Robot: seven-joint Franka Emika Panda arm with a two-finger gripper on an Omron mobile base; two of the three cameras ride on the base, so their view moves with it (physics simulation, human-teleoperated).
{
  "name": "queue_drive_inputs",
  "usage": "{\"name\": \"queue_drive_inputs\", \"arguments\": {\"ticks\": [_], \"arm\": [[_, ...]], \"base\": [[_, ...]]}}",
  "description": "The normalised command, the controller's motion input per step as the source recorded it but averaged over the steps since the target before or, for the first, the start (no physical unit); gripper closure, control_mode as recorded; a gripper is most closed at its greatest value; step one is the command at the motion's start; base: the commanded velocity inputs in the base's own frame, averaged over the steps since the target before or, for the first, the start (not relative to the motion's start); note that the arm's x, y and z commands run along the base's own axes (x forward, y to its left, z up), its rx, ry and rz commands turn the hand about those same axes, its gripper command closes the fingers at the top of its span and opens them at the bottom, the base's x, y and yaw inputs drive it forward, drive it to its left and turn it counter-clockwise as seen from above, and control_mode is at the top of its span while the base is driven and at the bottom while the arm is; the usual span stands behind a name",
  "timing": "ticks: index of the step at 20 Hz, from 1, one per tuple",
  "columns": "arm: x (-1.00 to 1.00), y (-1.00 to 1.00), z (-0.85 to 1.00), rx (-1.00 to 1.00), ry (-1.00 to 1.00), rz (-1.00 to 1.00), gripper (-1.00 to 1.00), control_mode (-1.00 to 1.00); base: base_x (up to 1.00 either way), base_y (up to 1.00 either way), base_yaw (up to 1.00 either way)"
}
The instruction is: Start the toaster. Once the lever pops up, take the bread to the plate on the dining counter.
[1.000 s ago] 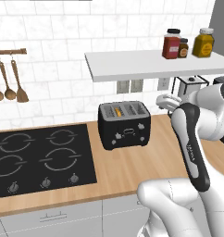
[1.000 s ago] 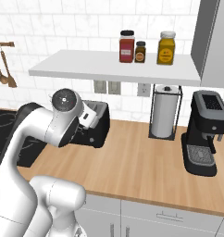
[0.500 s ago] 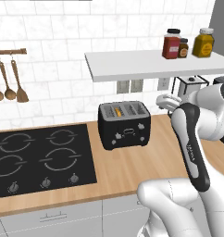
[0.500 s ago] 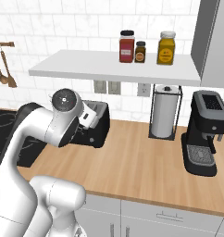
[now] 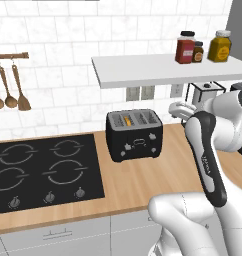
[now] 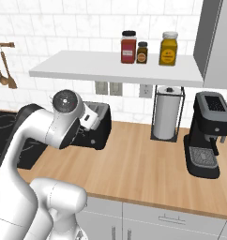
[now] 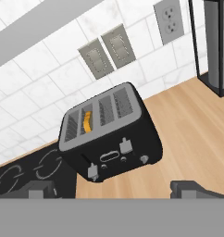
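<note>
Since the bread [image 7: 87,121] sits in the toaster [image 7: 109,134] and its lever is already down, we hold our open, empty hand [image 7: 111,189] still and wait for the lever [image 7: 92,171] to pop up.

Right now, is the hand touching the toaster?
No, in the hand view the toaster sits well ahead of the fingertips, with bare worktop between them.
</note>
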Motion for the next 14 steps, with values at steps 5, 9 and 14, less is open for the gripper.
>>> {"name": "queue_drive_inputs", "arguments": {"ticks": [5, 9, 14], "arm": [[0.00, 0.00, 0.00, 0.00, 0.00, 0.00, -1.00, -1.00], [0.00, 0.00, 0.00, 0.00, 0.00, 0.00, -1.00, -1.00], [0.00, 0.00, 0.00, 0.00, 0.00, 0.00, -1.00, -1.00]], "base": [[0.00, 0.00, 0.00], [0.00, 0.00, 0.00], [0.00, 0.00, 0.00]]}}
